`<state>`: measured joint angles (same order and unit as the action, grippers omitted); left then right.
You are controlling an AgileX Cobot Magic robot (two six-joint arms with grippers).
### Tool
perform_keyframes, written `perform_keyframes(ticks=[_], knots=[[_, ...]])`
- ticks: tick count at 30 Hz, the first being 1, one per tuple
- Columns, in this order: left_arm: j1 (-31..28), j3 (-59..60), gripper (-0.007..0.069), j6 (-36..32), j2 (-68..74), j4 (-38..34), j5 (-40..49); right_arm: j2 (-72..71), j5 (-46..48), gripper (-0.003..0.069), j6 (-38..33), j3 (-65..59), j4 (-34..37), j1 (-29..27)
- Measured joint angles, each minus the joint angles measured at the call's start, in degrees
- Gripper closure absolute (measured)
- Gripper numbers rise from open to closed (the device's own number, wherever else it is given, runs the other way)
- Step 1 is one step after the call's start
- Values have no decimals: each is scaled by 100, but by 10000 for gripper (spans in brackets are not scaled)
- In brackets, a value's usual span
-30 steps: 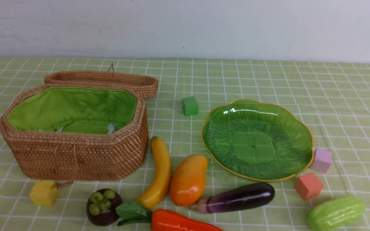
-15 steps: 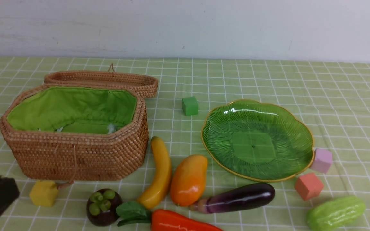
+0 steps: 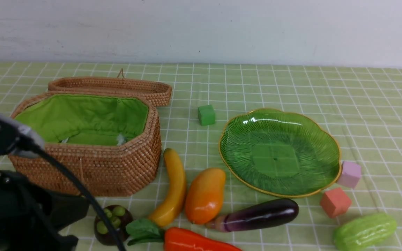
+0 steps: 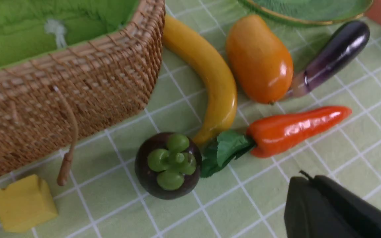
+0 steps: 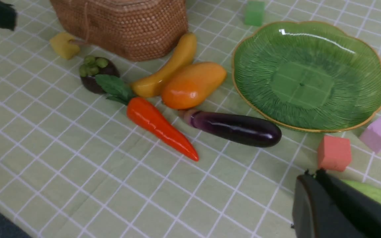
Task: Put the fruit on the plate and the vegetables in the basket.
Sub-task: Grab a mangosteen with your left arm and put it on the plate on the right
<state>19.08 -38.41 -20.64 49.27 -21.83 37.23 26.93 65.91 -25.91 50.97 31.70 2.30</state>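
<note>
I see my left gripper (image 4: 304, 180) with its jaws pressed together and empty, above the cloth (image 3: 291, 87) near the mangosteen (image 4: 168, 165). My right gripper (image 5: 311, 178) is pinched closed too, holding nothing, high above the table. Banana (image 3: 175, 188), mango (image 3: 205, 195), eggplant (image 3: 260, 214) and carrot (image 3: 194, 240) lie clustered between basket (image 3: 92, 167) and plate (image 3: 279, 151). All 6 rest on the cloth.
</note>
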Motion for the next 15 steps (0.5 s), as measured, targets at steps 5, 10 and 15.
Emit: perform_keyframes(ticks=[5, 10, 15], knots=[[0, -169, 543, -500, 861, 6, 234, 100, 55, 652, -301, 76, 182, 202], [0, -169, 312, -913, 1495, 17, 126, 106, 83, 648, -360, 82, 153, 802], [0, -176, 103, -975, 2069, 311, -346, 106, 92, 643, -371, 82, 54, 1101]])
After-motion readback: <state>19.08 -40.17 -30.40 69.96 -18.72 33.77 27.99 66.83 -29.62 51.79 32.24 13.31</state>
